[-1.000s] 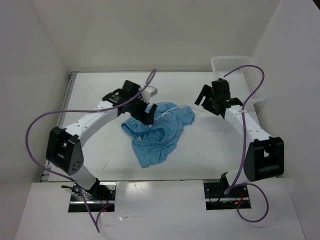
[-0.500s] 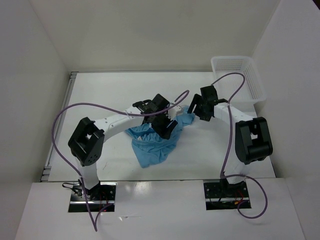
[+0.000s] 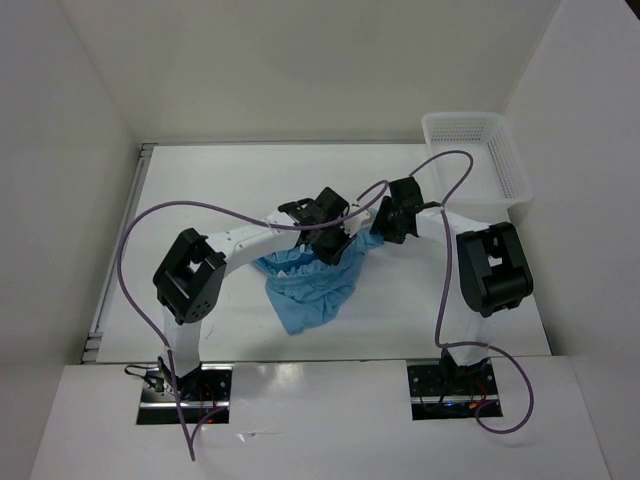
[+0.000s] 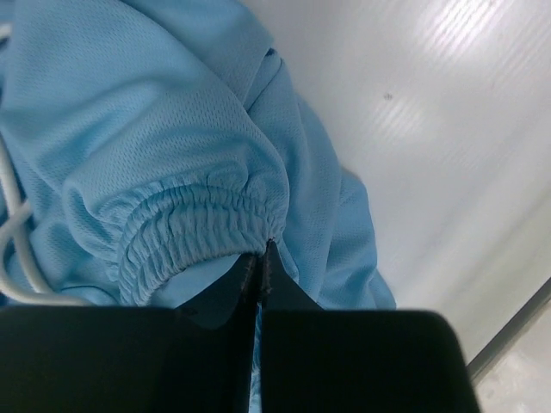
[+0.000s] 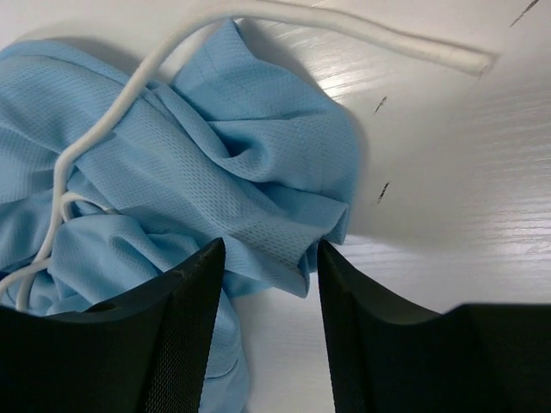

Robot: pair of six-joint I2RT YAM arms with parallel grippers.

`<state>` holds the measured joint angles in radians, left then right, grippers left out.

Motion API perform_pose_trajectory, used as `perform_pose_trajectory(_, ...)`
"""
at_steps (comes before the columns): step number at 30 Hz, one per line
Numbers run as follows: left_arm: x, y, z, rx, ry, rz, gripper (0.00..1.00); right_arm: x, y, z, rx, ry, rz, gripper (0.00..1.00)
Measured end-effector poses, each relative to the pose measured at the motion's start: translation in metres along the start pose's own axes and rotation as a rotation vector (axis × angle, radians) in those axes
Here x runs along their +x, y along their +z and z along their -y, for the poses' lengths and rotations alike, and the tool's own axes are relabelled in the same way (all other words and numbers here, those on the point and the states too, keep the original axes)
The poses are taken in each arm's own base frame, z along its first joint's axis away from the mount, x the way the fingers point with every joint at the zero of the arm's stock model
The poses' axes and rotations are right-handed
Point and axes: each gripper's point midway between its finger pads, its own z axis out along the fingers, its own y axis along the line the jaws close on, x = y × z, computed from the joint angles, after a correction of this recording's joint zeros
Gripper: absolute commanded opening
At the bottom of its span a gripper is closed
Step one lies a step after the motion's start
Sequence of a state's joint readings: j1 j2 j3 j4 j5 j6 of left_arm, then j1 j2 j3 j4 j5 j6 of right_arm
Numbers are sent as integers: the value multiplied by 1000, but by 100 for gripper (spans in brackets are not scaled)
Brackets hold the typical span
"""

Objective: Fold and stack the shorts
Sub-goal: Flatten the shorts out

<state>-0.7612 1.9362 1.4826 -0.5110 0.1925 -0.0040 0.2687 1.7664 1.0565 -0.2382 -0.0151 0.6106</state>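
Observation:
The light blue shorts [image 3: 303, 288] lie crumpled in the middle of the table. My left gripper [image 3: 335, 247] is down on their upper part. In the left wrist view, the left gripper [image 4: 263, 258] is shut, pinching the gathered elastic waistband of the shorts [image 4: 172, 129]. My right gripper [image 3: 386, 226] is at the shorts' right edge. In the right wrist view, the right gripper [image 5: 271, 258] is open, and a folded corner of the shorts [image 5: 215, 172] lies between its fingers. The white drawstring [image 5: 362, 34] trails over the table.
A white mesh basket [image 3: 510, 165] stands at the back right corner. White walls close in the table on the left, back and right. Both arms' purple cables loop above the table.
My left arm swung right and down onto the shorts and its jaws closed on the waistband. The right arm moved left to the shorts' edge, its jaws narrowing.

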Motion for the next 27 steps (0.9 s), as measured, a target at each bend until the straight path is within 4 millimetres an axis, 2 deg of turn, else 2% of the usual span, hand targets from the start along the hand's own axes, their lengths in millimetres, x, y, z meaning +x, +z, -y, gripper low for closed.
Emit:
perform_pose_trajectory(3, -10, -2, -5, -26, 6, 29, 0, -2, 4, 2, 15, 3, 8, 60)
perform_pose_trajectory(7, -13, -7, -13, -63, 2, 40, 0, -5, 6, 3, 25, 3, 18, 62)
perform_pose_trajectory(12, -27, -32, -24, -118, -2, 99, 0, -17, 8, -6, 8, 3, 41, 62)
perform_pose_trajectory(13, -29, -38, -26, -130, -3, 112, 0, -21, 8, -9, 3, 3, 49, 59)
perform_pose_trajectory(16, -35, -53, -32, -165, -6, 143, 0, -39, 9, -21, -19, 4, 84, 36)
perform_pose_trajectory(17, -36, -57, -33, -176, -6, 150, 0, -44, 9, -25, -25, 3, 97, 9)
perform_pose_trajectory(18, -36, -60, -34, -186, -7, 152, 0, -49, 10, -27, -27, 0, 110, 0)
perform_pose_trajectory(23, -31, -76, -48, -259, -23, 151, 0, -60, 9, -26, -6, 5, 149, 0)
perform_pose_trajectory(25, -31, -92, -61, -307, -44, 166, 0, -64, 5, -26, 1, 0, 168, 0)
perform_pose_trajectory(27, -33, -116, -79, -366, -75, 199, 0, -75, -10, -29, -5, -9, 212, 0)
